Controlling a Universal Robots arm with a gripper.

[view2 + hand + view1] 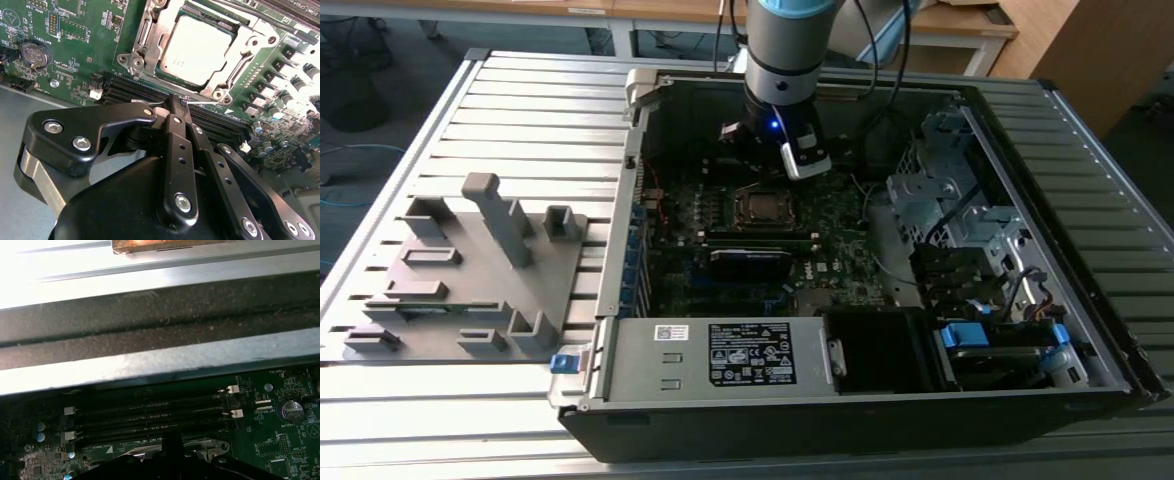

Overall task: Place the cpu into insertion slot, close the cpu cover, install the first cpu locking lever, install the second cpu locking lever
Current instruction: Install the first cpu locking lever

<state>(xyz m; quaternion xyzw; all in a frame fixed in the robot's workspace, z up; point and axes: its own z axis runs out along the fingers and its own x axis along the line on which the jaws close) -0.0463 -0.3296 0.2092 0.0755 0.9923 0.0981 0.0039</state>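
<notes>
We hold the gripper [176, 102] pinched together, empty, over the slots [125, 87] by the motherboard [75, 65] edge; the cpu [200, 47] lies just beyond its tips, inside the cover [147, 35].

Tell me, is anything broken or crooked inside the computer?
Nothing stands out. In the second wrist view the cpu lies flat and square in its socket, with the cpu cover lying flat around it. The claw hangs beside the socket, holding nothing. No cracks or loose bits show on the green board.

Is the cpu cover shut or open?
Shut: in the second wrist view the cover lies flat around the cpu, whose silver top shows through its open centre.
</notes>
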